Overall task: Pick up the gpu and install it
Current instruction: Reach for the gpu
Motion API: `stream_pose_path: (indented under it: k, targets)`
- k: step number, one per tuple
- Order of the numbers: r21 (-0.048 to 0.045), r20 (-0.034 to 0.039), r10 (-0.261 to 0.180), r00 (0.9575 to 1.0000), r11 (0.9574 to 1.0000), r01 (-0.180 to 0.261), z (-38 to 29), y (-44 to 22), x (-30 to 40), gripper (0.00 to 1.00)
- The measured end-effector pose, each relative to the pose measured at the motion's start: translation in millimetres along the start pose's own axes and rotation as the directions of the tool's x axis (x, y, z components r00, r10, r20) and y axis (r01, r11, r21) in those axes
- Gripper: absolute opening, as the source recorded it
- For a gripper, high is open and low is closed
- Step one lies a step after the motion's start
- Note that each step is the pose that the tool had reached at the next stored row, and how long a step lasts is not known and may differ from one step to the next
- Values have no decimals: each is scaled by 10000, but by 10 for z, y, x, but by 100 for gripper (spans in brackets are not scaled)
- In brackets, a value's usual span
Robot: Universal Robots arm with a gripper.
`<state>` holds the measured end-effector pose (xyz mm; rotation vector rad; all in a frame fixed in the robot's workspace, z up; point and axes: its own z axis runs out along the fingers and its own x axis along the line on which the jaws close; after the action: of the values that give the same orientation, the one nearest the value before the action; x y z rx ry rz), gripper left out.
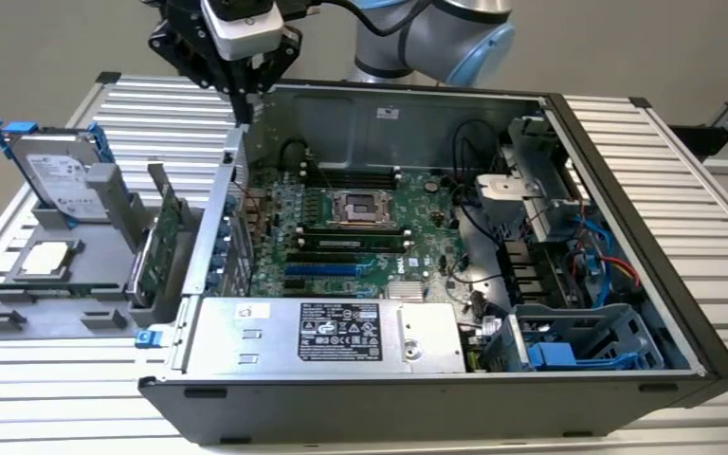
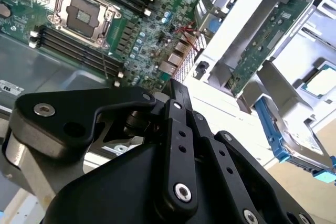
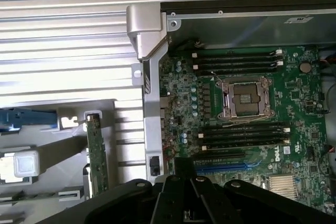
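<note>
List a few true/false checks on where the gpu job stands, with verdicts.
1. The gpu stands on edge in the grey holder, outside the case. True.
2. The end effector holds the gpu. False: it holds nothing and hangs above the case wall nearest the holder.
3. The hard drive lies inside the case. False: it stands upright in the holder.
4. The CPU socket has no cooler on it. True.
</note>
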<state>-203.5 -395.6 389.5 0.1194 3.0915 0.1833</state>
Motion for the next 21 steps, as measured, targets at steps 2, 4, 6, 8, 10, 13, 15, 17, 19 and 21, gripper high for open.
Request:
stream_pose_path:
  k: [2, 4, 6, 8, 10, 13, 15, 17, 19, 21]
  targets:
    - [0, 0, 0, 10000, 10000, 0, -1, -2, 21, 0]
    - [0, 0, 0, 10000, 10000, 0, -2, -3, 44, 0]
    - [0, 0, 1, 10000, 10000, -1, -3, -5, 66, 0]
    - [0, -1, 0, 10000, 10000, 0, -4, -7, 87, 0]
    - [1, -1, 0, 10000, 10000, 0, -5, -8, 107, 0]
    - [0, -1, 0, 10000, 10000, 0, -7, -11, 134, 0]
    - [0, 0, 0, 10000, 10000, 0, -8, -14, 152, 0]
    - [0, 0, 0, 10000, 10000, 0, -9, -19, 173, 0]
    - [0, 0, 0, 10000, 10000, 0, -11, -27, 194, 0]
    - [1, -1, 0, 10000, 10000, 0, -13, -36, 216, 0]
